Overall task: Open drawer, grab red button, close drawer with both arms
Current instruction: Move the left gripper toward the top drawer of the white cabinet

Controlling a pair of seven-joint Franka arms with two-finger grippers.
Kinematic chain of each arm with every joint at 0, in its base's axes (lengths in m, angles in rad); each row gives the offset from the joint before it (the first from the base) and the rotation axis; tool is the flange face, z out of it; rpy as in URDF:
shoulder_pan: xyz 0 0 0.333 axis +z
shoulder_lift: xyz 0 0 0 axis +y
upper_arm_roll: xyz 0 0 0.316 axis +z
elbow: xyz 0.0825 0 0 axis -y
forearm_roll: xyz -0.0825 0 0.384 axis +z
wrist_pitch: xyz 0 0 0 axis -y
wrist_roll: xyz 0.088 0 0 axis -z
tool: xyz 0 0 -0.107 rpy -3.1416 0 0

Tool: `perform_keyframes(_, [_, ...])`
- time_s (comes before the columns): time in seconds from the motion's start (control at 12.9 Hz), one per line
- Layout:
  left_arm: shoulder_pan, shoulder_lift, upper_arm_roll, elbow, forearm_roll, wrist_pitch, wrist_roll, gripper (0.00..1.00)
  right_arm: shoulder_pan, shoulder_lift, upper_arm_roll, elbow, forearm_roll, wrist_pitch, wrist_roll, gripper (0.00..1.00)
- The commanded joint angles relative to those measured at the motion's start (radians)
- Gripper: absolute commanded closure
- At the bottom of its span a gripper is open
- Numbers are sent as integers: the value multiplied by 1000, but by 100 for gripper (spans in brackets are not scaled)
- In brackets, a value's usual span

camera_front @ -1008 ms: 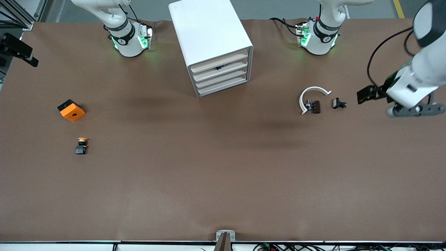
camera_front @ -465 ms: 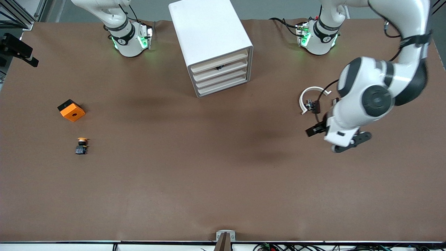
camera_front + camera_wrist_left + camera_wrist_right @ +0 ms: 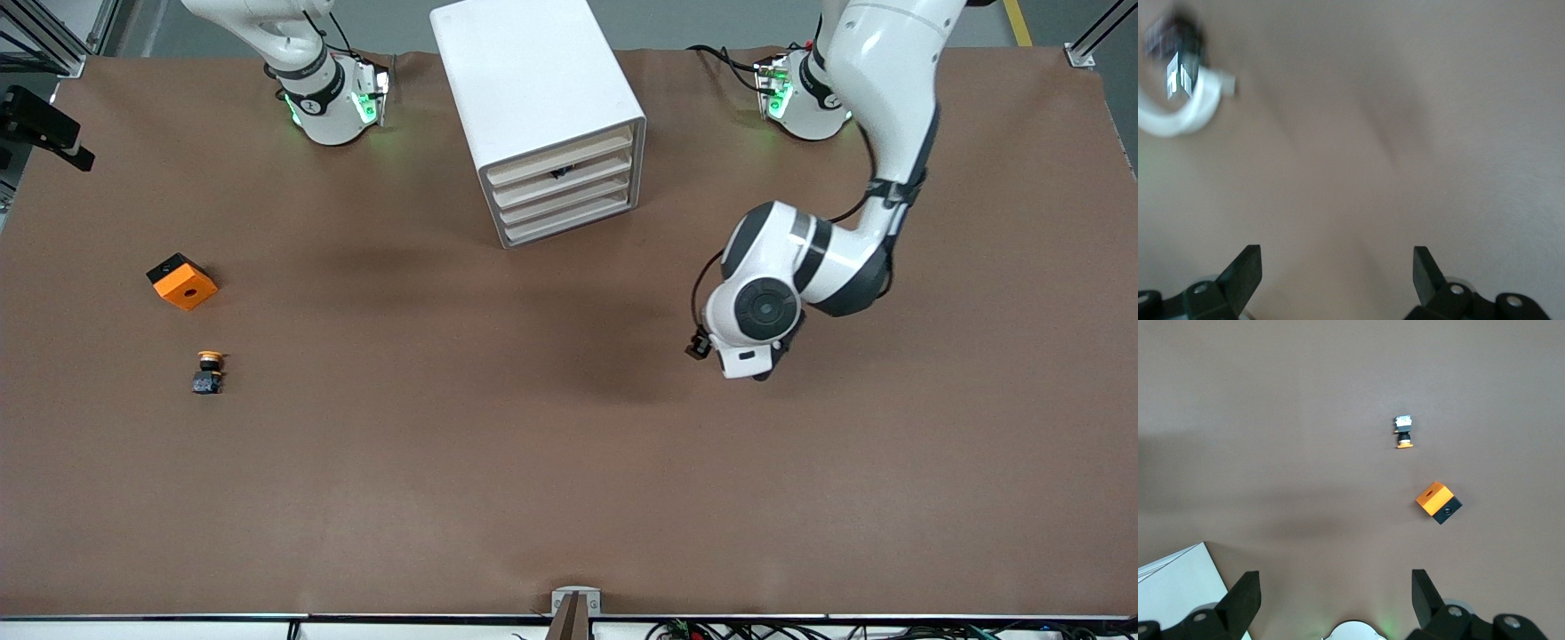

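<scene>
A robotics lab: two arm bases (image 3: 333, 102) bolted on a brown-covered table (image 3: 444, 462).

I count one cabinet (image 3: 542, 107), four drawers, one orange cube (image 3: 182, 282), one yellow-capped button (image 3: 209, 372), one white ring piece (image 3: 1179, 113).

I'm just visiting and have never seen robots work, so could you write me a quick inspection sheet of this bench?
Surface: brown table, bare in the middle.
Job's things: white cabinet; its top drawer is shut, with a dark item in the slot under it. Red button: nothing seen.
Clutter: orange cube and yellow-capped button toward the right arm's end; white ring piece in the left wrist view.
Grippers: left tool open over bare table; right tool open, high above the table, waiting.
Cables: black cables at the left arm's base.
Surroundings: metal bracket at the table's near edge.
</scene>
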Motion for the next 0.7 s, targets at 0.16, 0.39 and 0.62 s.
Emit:
perform_keyframes(0.16, [-55,81,1,50,-238,-23,-504,0,-5,-23,8,-16,-14,-5,8,0])
perform_keyframes(0.39, [-67,89,-13,45,-474,-30,-591,0,-5,-21,6,-16,-12,-5,9,0])
perform_keyframes(0.62, [-101,94,-14,51,-558,-82,-667,0,-5,-21,6,-16,-12,-5,9,0])
